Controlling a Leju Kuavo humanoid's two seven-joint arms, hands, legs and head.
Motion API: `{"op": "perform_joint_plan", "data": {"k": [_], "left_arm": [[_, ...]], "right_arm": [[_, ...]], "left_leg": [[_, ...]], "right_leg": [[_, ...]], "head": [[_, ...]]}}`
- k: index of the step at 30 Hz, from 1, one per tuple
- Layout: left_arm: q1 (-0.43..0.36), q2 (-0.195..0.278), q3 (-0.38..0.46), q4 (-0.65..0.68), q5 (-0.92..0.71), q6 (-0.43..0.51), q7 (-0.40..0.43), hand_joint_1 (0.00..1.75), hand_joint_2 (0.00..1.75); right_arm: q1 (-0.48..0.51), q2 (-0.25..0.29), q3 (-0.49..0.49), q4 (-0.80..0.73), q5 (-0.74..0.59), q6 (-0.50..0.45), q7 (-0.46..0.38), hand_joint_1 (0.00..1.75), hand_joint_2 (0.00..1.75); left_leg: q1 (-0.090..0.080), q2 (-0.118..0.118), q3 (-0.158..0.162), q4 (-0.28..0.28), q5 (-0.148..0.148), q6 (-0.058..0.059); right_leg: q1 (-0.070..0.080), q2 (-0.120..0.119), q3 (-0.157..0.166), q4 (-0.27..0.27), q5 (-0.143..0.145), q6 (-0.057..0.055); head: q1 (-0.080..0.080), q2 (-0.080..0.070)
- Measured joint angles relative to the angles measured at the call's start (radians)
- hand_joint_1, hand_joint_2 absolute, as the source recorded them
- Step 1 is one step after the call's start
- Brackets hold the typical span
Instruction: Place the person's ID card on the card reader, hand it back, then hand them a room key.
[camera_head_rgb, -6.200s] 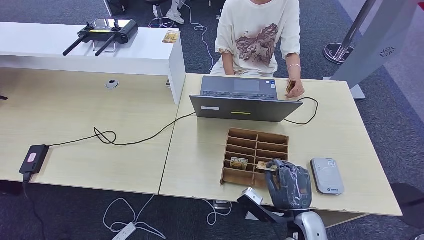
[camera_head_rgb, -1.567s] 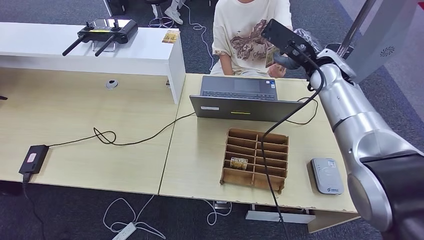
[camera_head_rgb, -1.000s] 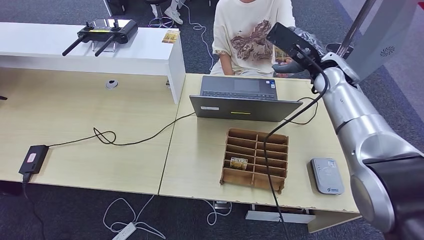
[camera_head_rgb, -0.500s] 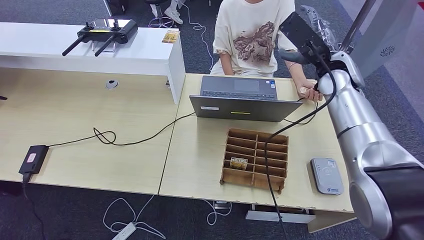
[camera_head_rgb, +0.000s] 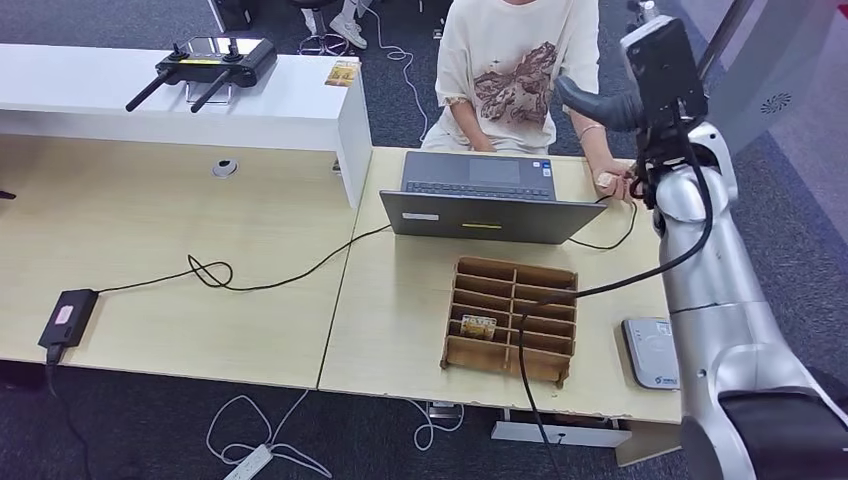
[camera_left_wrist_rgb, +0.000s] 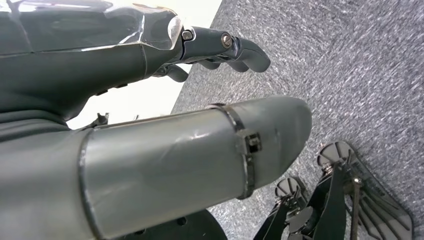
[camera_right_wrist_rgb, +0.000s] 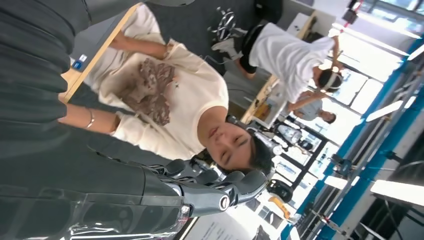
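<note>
right robot hand (camera_right_wrist_rgb: 200, 192) lifted higher, empty, fingers loosely apart | tray card (camera_head_rgb: 478, 325) print possibly "HOTEL"

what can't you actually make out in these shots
- Card reader, head view: its right part is hidden behind the right arm.
- Card in the wooden tray, head view: print too small to read.
- Person's hand by the laptop, head view: partly behind the arm, so whether it holds a card is unclear.
- Right robot hand, right wrist view: fingers show, nothing visibly held.

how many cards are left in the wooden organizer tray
1 visible: a card lies in a left-column compartment near the front of the wooden organizer tray. The dividers may hide others lying flat.
</note>
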Motion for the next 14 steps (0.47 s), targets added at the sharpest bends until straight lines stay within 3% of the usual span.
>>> {"op": "perform_joint_plan", "data": {"k": [7, 14], "left_arm": [[0.0, 0.0, 0.0, 0.0, -0.003, -0.013, 0.004, 0.0, 0.0], [-0.001, 0.0, 0.0, 0.0, 0.002, -0.022, 0.005, 0.0, 0.0]], "right_arm": [[0.226, -0.073, -0.063, -0.286, -0.176, 0.038, -0.039, 0.0, 1.75], [0.444, -0.135, -0.116, -0.471, -0.286, 0.126, -0.103, 0.0, 1.75]], "left_leg": [[0.0, -0.001, 0.0, 0.0, -0.001, 0.0], [0.0, -0.001, 0.0, 0.0, -0.001, 0.0]], "right_leg": [[0.0, 0.0, 0.0, -0.001, 0.0, 0.0], [0.0, -0.001, 0.0, -0.001, -0.001, 0.0]], "head": [[0.0, 0.0], [0.0, 0.0]]}}
